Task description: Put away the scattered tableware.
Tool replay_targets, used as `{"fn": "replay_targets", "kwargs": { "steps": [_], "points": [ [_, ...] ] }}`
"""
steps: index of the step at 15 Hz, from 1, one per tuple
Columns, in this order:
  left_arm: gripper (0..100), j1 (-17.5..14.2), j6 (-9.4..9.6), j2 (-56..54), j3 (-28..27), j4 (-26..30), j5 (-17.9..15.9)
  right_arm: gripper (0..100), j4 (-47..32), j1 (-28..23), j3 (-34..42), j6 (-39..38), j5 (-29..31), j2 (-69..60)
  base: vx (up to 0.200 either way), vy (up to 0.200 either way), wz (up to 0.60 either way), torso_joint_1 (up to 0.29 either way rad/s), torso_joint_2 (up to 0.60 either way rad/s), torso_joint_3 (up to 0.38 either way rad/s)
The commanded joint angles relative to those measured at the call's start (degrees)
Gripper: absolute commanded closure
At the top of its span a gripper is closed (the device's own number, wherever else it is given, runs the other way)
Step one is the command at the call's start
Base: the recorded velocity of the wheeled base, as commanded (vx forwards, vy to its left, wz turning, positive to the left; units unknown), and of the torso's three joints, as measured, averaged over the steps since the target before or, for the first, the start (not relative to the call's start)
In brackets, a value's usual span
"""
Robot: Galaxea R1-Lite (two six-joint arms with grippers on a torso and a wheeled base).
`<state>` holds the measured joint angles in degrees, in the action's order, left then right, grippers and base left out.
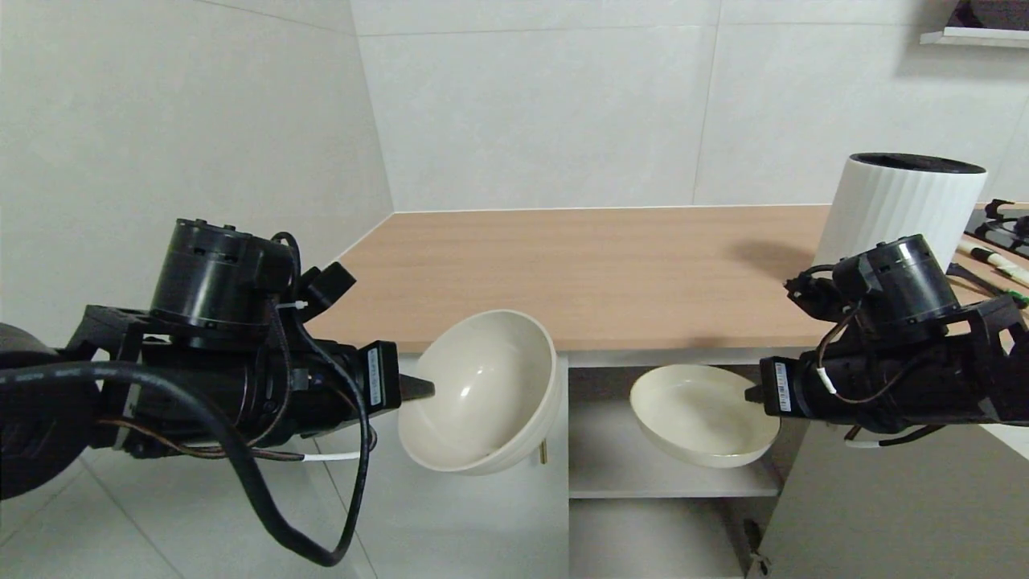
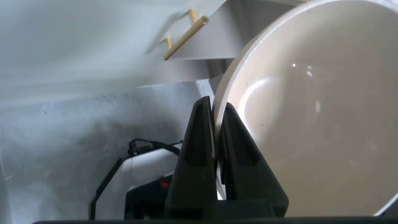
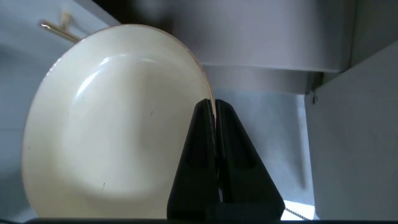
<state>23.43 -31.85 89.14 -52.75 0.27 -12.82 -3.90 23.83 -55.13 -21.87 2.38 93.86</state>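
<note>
Tableware held off the counter's front edge.
Left gripper pinched the bowl by its rim, right gripper the plate likewise; gripper labels were unreadable.

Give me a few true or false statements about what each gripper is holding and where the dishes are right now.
1. The left gripper is shut on the rim of the deep cream bowl. True.
2. The shallow cream plate rests on the wooden countertop. False: the right gripper holds it by the rim in the air, in front of the open white cabinet.
3. The white ribbed cylinder stands on the countertop. True.
4. The bowl is held level, opening straight up. False: it is clearly tilted.
</note>
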Motion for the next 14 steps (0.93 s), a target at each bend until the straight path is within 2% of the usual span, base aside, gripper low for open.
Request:
{"fn": "replay_targets", "kwargs": {
  "steps": [1, 11, 14],
  "points": [
    [100, 0.04, 0.04, 0.25, 0.01, 0.00, -0.01, 100, -0.05, -0.01, 0.11, -0.01, 0.00, 0.19, 0.000, 0.000, 0.00, -0.178, 0.47, 0.286],
    [100, 0.04, 0.04, 0.51, 0.01, 0.08, -0.01, 100, 0.03, -0.54, 0.11, 0.07, 0.00, 0.71, 0.000, 0.000, 0.00, -0.137, 0.46, 0.312],
    [100, 0.04, 0.04, 1.04, 0.01, 0.08, -0.01, 100, 0.56, -0.72, 0.11, 0.07, 0.00, 1.51, 0.000, 0.000, 0.00, -0.033, 0.16, 0.115]
  ]
}}
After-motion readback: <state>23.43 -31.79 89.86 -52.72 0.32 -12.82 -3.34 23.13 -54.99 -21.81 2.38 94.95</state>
